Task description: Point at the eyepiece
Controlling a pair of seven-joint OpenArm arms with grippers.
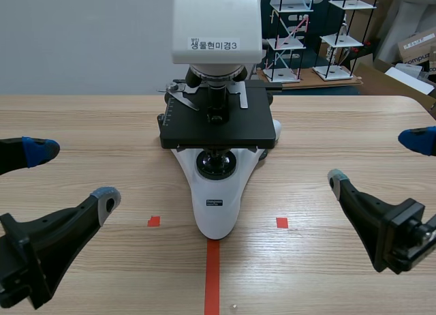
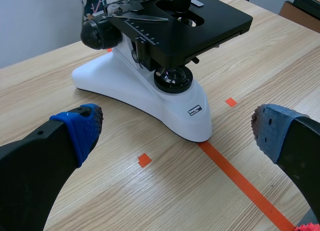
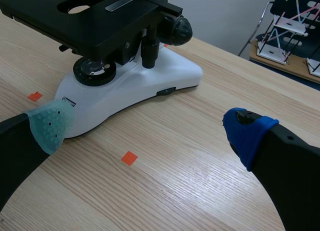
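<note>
I log one microscope (image 1: pixel 216 206) at mid table (image 1: pixel 82 124); left hand (image 1: pixel 73 174) and right hand (image 1: pixel 377 159) both spread wide, flanking its base.

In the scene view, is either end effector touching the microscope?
No: the left end effector and right end effector hang open on either side of the microscope, apart from it.

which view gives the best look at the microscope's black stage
The scene view: the black stage shows at full width from the front. The left wrist view shows most of the stage from one side, its far end out of frame. The right wrist view catches only part of it from the other side.
</note>
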